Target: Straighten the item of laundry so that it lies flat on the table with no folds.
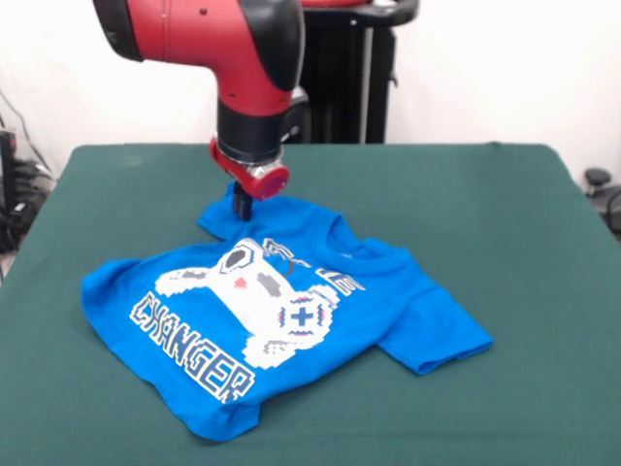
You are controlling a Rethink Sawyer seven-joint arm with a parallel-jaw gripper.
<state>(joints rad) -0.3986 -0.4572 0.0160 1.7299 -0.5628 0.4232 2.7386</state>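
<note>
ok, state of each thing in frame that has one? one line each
T-shirt: print side up on the table, mostly spread; far sleeve by the gripper bunched, a crease through the lettering near the collar, not fully flat.
gripper: down at the shirt's far sleeve; shut.
arm: reaching down from above over the shirt's far edge.
table: green top, carrying the shirt.

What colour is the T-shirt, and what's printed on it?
Bright blue T-shirt with a white pixel-style game controller print and white lettering; the front view shows it.
</note>
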